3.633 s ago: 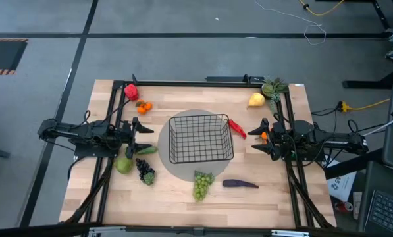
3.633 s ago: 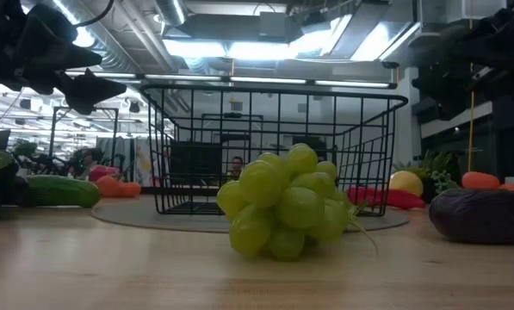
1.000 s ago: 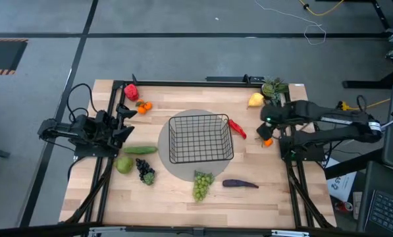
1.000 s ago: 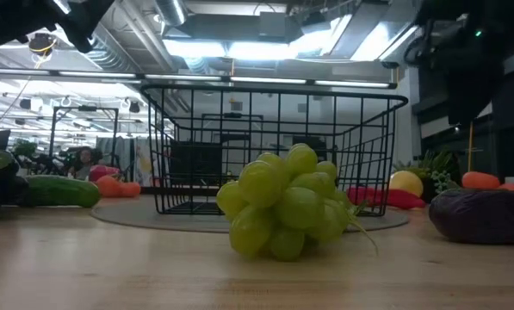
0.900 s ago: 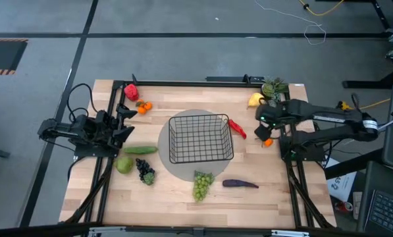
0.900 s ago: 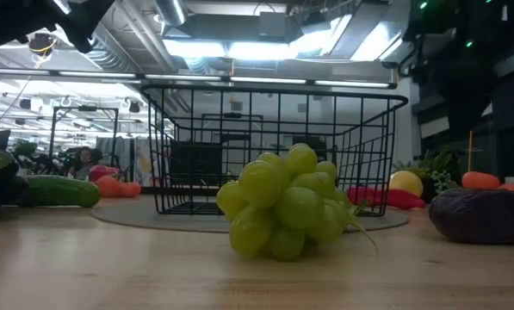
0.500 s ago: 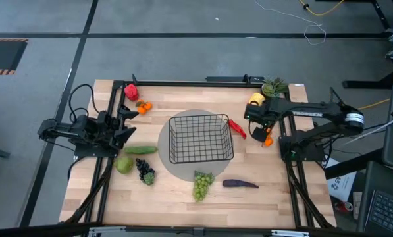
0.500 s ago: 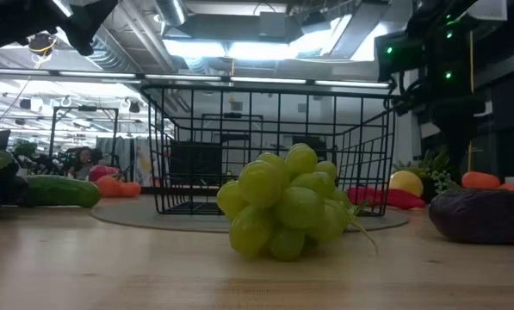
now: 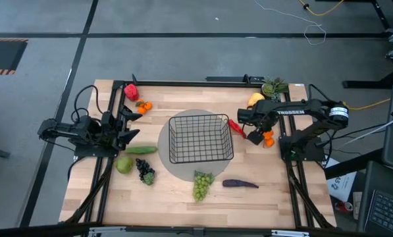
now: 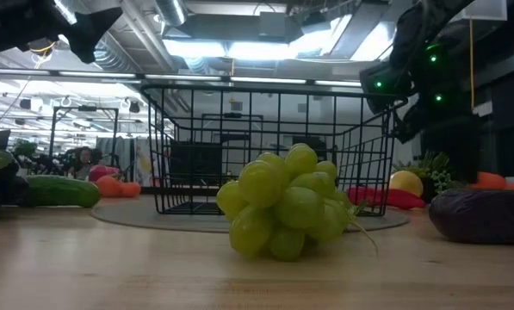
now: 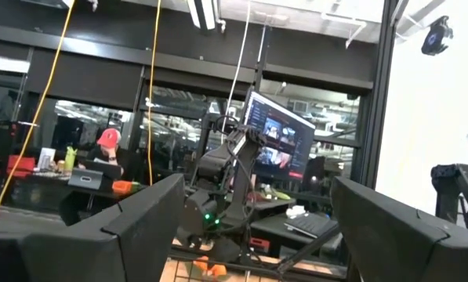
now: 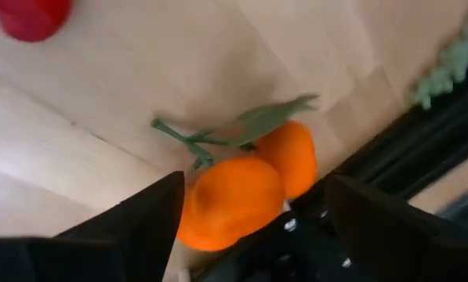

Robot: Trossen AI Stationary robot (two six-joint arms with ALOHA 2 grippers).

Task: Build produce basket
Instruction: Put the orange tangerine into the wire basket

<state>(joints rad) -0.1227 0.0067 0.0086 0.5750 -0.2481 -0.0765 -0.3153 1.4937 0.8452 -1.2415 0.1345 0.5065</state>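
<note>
We see the right gripper [image 9: 253, 136] hovering just right of the basket [image 9: 199, 137], fingers spread wide — nothing between them — directly over the oranges [image 12: 245, 190] and near the red chili [image 9: 236, 127]. The left gripper [image 9: 131, 125] waits left of the basket, fingers apart. Green grapes [image 10: 284, 213] lie in front.

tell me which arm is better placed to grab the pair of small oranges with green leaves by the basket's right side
Right. The right gripper hangs open right over the pair of small oranges with green leaves, which fills its wrist view between the fingers. The left gripper waits across the black wire-mesh basket, pointing up into the room.
</note>
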